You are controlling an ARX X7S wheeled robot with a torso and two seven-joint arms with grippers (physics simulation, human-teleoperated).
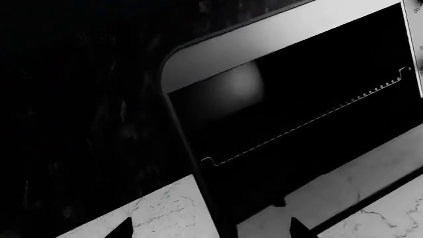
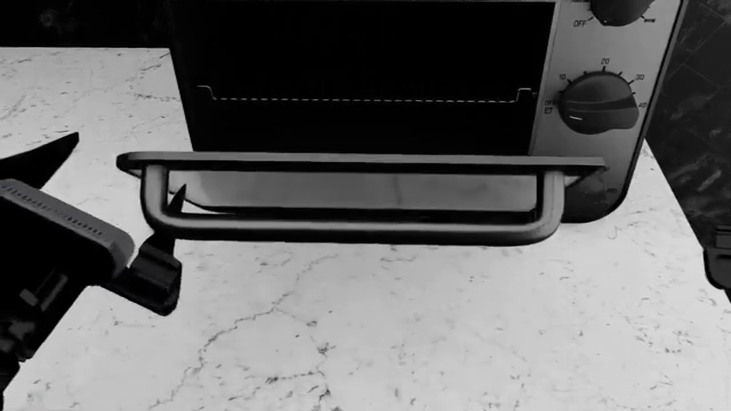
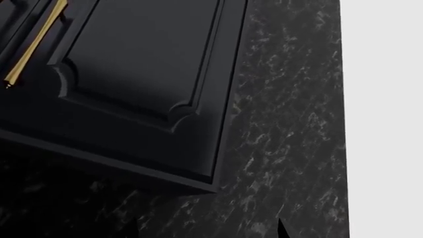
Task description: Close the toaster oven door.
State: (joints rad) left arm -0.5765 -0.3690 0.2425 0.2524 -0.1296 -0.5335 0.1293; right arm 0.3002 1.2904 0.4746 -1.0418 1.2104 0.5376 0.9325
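The black toaster oven (image 2: 365, 51) stands at the back of the white marble counter. Its dark cavity and wire rack (image 2: 365, 98) are exposed. The toaster oven door (image 2: 354, 188) is partly open, tilted at an angle, with its grey bar handle (image 2: 342, 229) towards me. My left gripper (image 2: 118, 171) is open and empty at the door's left end, one fingertip (image 2: 175, 199) just inside the handle's left post. The left wrist view shows the oven (image 1: 264, 44), its rack (image 1: 297, 124) and the partly open door (image 1: 337, 191) beyond the gripper (image 1: 210, 230). My right gripper (image 3: 207, 229) is open and empty, facing the wall.
The silver knob panel (image 2: 600, 103) with round dials is on the oven's right side. The marble counter (image 2: 400, 325) extends in front of the door. A dark marbled wall (image 3: 284, 124) and a dark cabinet (image 3: 132, 74) with a gold handle (image 3: 33, 47) fill the right wrist view.
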